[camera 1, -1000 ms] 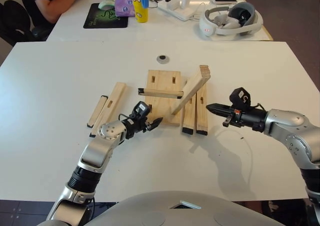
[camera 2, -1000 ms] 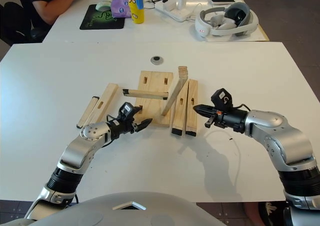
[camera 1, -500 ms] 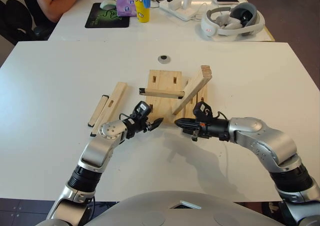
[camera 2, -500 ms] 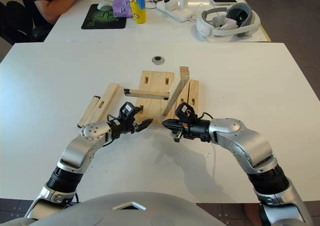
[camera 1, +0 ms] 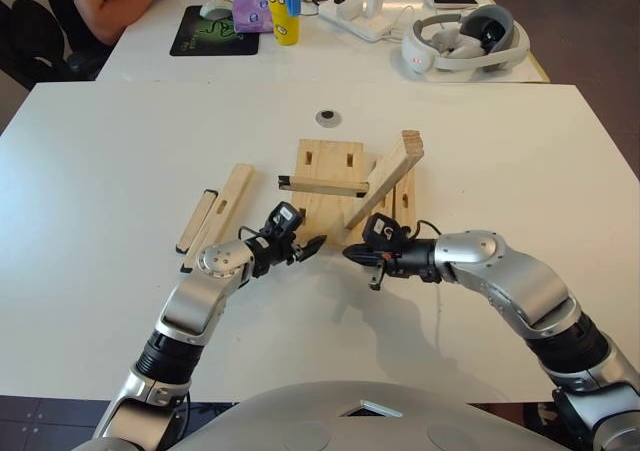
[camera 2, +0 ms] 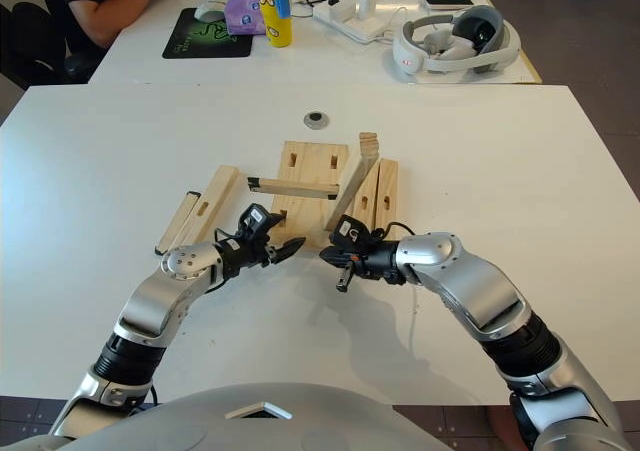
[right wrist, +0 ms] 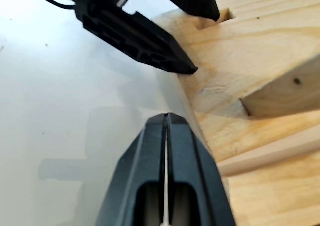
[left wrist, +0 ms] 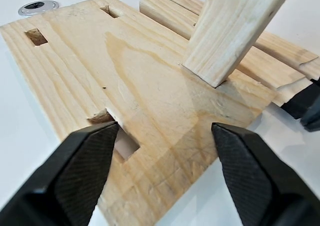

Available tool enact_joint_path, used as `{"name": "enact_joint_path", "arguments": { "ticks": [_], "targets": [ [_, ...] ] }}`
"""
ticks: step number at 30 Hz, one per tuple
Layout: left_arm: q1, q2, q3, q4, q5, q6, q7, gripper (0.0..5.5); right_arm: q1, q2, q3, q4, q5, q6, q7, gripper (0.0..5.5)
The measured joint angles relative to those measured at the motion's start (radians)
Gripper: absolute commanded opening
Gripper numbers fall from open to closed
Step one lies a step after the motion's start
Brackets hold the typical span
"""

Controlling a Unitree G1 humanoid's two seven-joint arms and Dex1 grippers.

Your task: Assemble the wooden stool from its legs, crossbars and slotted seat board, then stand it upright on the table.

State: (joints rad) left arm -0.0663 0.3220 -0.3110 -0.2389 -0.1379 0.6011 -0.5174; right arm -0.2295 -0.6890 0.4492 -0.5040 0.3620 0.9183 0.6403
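Our left gripper [camera 1: 312,243] has its jaws wide at the near edge of the board [camera 1: 325,166]. Our right gripper [camera 1: 350,254] is pressed closed, empty, just beside that edge. The board lies on the table [camera 1: 120,151], and a tilted leg [camera 1: 390,176] rests on it.

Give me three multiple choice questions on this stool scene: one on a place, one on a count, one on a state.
1. Where does the tilted leg rest its lower end? A on the seat board; B in mid-air; C on another leg.
2. How many loose wooden pieces lie left of the board? A one; B two; C four.
3. The right claw is: A wide open; B shut on a crossbar; C shut, empty.
A, its end meets the board; B, one wide, one thin; C, fingers pressed together, nothing between.
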Motion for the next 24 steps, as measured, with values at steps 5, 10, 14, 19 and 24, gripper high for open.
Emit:
{"name": "enact_joint_path", "arguments": {
  "ticks": [5,10,14,19,24],
  "targets": [
    [0.005,0.0,0.0,-0.004,-0.002,0.003,0.004,3.5,-0.029,-0.003,0.105,0.006,-0.129,-0.012,-0.016,0.0],
    [0.004,0.0,0.0,-0.004,-0.003,0.005,0.004,3.5,-0.054,-0.009,0.108,0.032,-0.187,-0.038,-0.01,0.0],
    [0.004,0.0,0.001,-0.003,-0.006,0.006,0.006,3.5,-0.059,-0.005,0.088,0.057,-0.199,-0.066,-0.001,0.0],
    [0.003,-0.001,0.002,-0.002,-0.007,0.006,0.007,3.5,-0.089,0.016,0.068,0.09,-0.238,-0.115,0.0,0.0],
    [0.001,-0.001,0.0,0.001,-0.007,0.006,0.006,3.5,-0.096,0.042,0.068,0.115,-0.263,-0.133,0.001,0.0]
  ]
}}
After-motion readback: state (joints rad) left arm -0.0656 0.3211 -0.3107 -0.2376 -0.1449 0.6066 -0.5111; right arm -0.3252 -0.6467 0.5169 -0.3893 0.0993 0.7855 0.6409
